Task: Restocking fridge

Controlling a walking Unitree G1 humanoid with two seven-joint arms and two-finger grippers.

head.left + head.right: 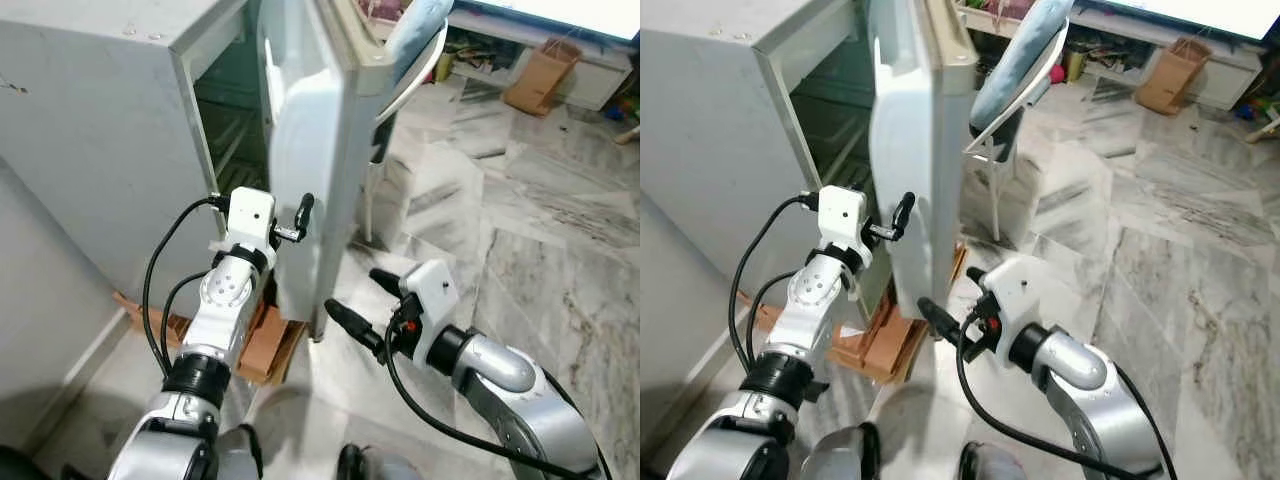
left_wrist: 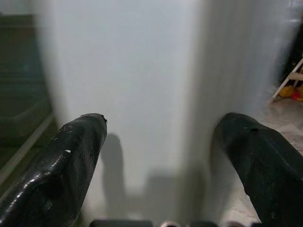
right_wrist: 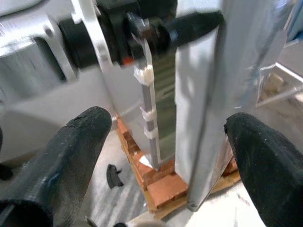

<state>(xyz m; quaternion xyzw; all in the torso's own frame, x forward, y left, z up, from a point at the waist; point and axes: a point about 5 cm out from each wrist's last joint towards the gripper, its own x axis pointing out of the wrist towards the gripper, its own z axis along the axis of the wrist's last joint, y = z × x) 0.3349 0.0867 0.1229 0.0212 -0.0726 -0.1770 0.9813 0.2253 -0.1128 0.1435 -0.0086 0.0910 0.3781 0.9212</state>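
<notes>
Smooth white fridge door (image 1: 305, 150) stands ajar, left claw (image 1: 298, 222) spread against it, right claw (image 1: 362, 303) spread below.

Bright daylight falls on the shiny floor (image 1: 520, 200). Inside the fridge (image 1: 225, 120) it is dark. Both wrist views are blurry, with soft shadows on the door (image 2: 142, 94).
</notes>
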